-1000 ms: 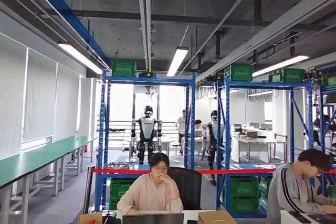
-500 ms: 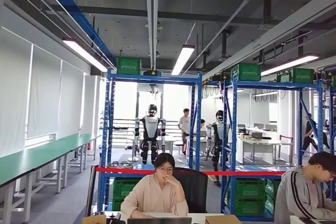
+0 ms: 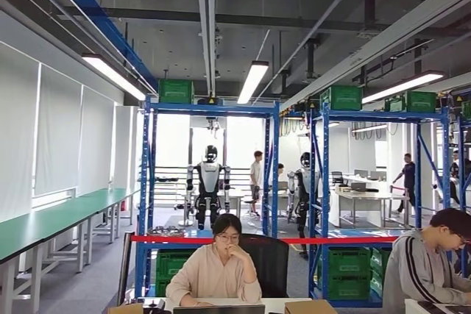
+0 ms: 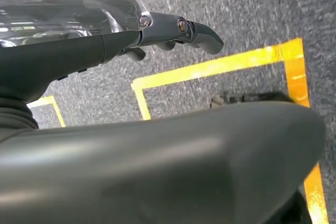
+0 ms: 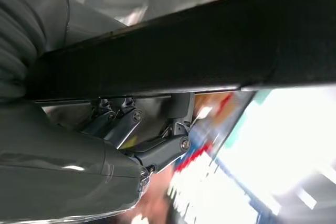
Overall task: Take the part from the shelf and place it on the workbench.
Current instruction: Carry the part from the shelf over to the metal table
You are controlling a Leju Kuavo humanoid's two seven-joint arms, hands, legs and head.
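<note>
The right robot hand (image 5: 130, 129) curls under a long dark part (image 5: 178, 51), the left robot hand (image 4: 170, 30) hangs empty with fingers extended, so carrying it one-handed risks dropping it.

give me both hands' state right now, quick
Left hand: open, fingers stretched out over the grey floor, holding nothing.
Right hand: fingers lie against a dark flat part; whether it grips it cannot be told.

Ceiling tube lights (image 3: 252, 81) bright; back windows (image 3: 173, 145) glaring; right wrist view blurred, overexposed.
</note>
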